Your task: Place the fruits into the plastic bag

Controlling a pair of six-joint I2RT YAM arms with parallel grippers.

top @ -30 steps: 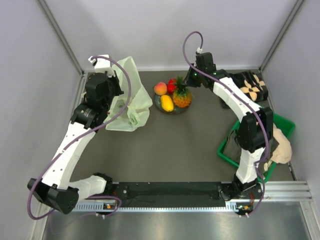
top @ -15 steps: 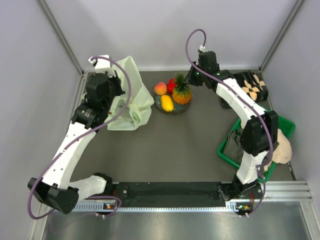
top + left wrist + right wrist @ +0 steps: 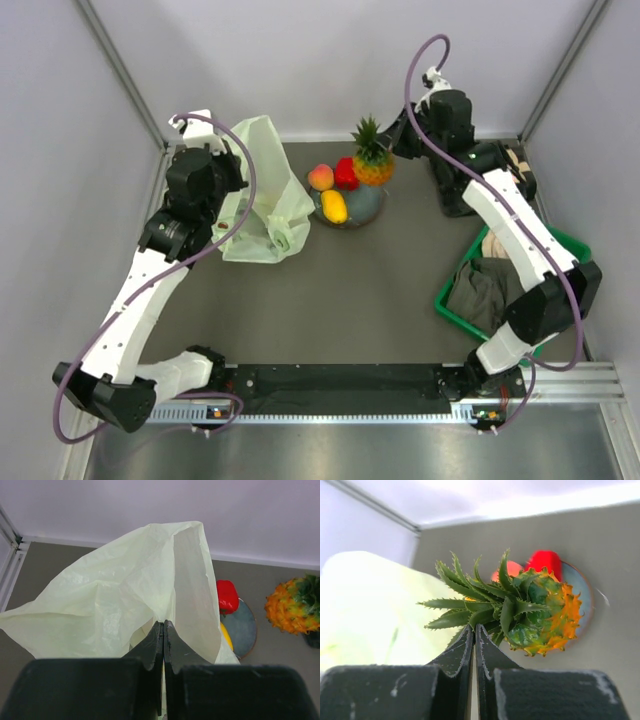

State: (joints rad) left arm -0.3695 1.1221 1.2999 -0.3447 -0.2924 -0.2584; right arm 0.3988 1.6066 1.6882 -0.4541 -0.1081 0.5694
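Our right hand (image 3: 474, 629) is clamped on the pineapple (image 3: 540, 612). Its two fingers are pressed together, with the green crown leaves pinched at their tips. From the right wrist, the orange body hangs just to the right of those fingertips and the spiky crown fans out to the left. The grey plate (image 3: 584, 597) lies beneath it. From above, the pineapple sits at the far rim of the plate, with the right hand reaching it from the right.

Three fruits are at the plate. The red fruit (image 3: 346, 172) sits at the back, touching or just beside the pineapple. The yellow piece (image 3: 334, 206) lies toward the front left. The mango (image 3: 320, 177) rests at the left rim, on the plate.

Our left hand (image 3: 163, 626) is closed too, with its fingers meeting on a fold of the plastic bag (image 3: 120, 595). The pale green film rises in front of that hand and stands open toward the plate. From above, the bag lies at the far left of the worktop, just beside the plate, and the pineapple is on the opposite side of the plate from it.

Near the right edge stands a green basket (image 3: 446, 300) with clothes (image 3: 482, 290) in it, well apart from the fruits.
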